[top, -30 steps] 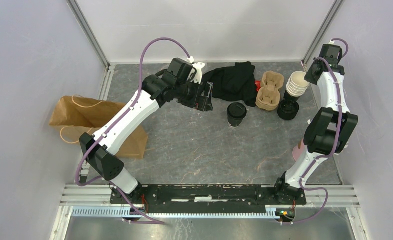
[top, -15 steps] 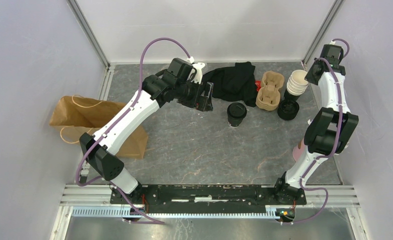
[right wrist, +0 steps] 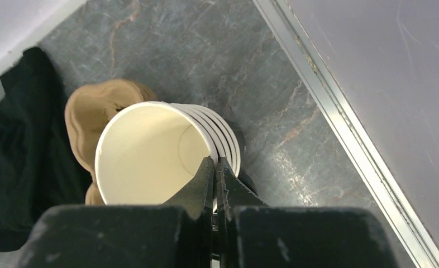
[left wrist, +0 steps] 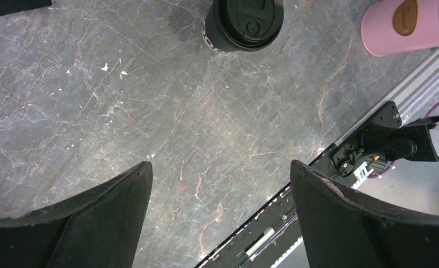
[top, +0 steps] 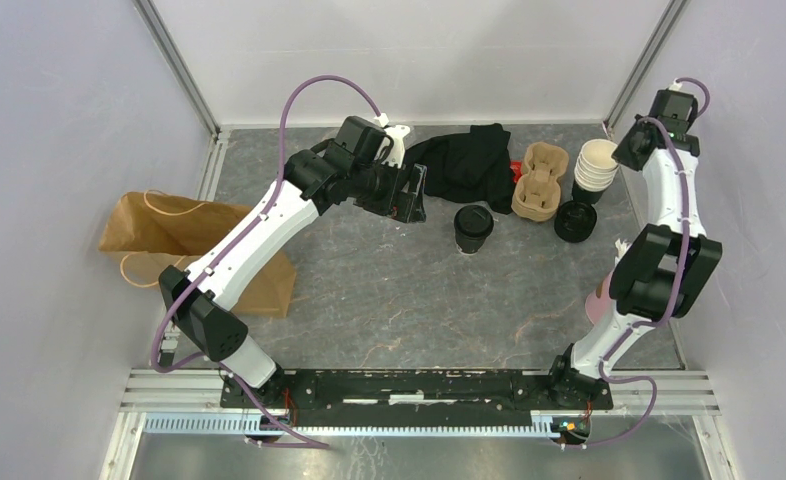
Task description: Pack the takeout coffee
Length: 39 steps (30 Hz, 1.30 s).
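Observation:
One takeout coffee [top: 473,228], a black cup with a black sip lid, stands mid-table; the left wrist view shows it [left wrist: 243,23] ahead of the fingers. My left gripper [top: 409,195] [left wrist: 218,164] hangs open above bare table to the cup's left, holding nothing. My right gripper [right wrist: 215,162] [top: 621,152] is at the back right, shut on the rim of the top cup in a stack of lidless cups [right wrist: 150,151] [top: 596,163], one finger inside and one outside. A round black lid [top: 576,220] lies in front of the stack; I cannot tell if a cup is under it.
A brown pulp cup carrier [top: 539,180] [right wrist: 89,111] sits left of the stack, beside a black cloth [top: 469,160] [right wrist: 16,145]. A brown paper bag [top: 169,245] lies at the left edge. A pink bottle [left wrist: 407,25] stands near the right arm. The wall rail [right wrist: 340,128] runs close by.
My right gripper's jaws have closed on the top cup's rim, and the right wrist has shifted slightly to the right. The left arm has not moved.

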Tool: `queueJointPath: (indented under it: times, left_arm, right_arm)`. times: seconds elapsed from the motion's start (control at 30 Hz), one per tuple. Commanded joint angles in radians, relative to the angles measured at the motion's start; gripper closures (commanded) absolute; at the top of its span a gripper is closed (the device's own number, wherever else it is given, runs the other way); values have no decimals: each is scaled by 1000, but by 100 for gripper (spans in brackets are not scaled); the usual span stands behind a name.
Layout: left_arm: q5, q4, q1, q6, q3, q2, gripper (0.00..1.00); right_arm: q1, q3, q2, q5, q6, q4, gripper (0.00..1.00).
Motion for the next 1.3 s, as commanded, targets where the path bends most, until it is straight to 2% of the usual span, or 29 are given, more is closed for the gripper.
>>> queueJointPath:
  times: [0.0,0.03,0.07,0.13,0.27,0.33,0.43,0.5,0.53,0.63,0.73,0.87,0.93,0.97,1.03,1.1,1.13,1.23,1.27]
  left_arm:
    - [14,9,6,45,13,-49,2]
    - [16,13,6,43,5,-55,2]
    - [20,20,6,42,-3,-60,2]
    - [27,22,5,44,-3,-62,2]
    - [27,26,6,40,-7,-73,2]
    - [21,25,6,44,-10,-83,2]
    - [24,27,6,39,-20,-94,2]
    - [45,45,6,34,-36,-101,2]
    - [50,43,6,36,-36,-100,2]
    - [41,43,6,32,-40,-108,2]
    - [44,52,6,26,-53,-117,2]
    - [27,48,6,25,-66,-133,2]
    - [28,48,6,23,-69,-136,2]
    - [26,41,6,26,-64,-135,2]
    - [23,39,6,23,-66,-141,2]
    - [36,65,6,18,-89,-147,2]
    - [42,64,6,17,-90,-144,2]
    - [28,46,6,21,-72,-139,2]
    - [25,50,6,18,-75,-143,2]
  right_arm:
    - [11,30,-80,-37,44,102,100]
    - [11,13,-77,0,32,132,100]
    - [-10,47,-44,-25,56,72,100]
    - [-41,103,7,-140,91,-13,100]
    - [-31,-133,-130,-90,96,187,100]
    - [-51,-28,-91,-163,101,78,100]
    - [11,-38,-116,16,-24,174,100]
    - [-49,65,-14,-109,21,47,100]
    - [-46,80,-11,-130,17,42,100]
    - [-12,-109,-117,-83,23,237,100]
    - [-31,-27,-36,-141,19,122,100]
    - [-28,-174,-119,-135,55,295,100]
    - [-43,19,-33,-188,57,92,100]
    - [-22,50,-44,-163,42,94,100]
    - [6,-71,-120,-53,31,258,100]
    - [-69,-36,-48,-229,122,169,100]
    - [-69,-38,-52,-241,126,164,100]
    - [-45,-224,-170,-148,132,335,100]
    - [-59,-205,-145,-178,137,286,100]
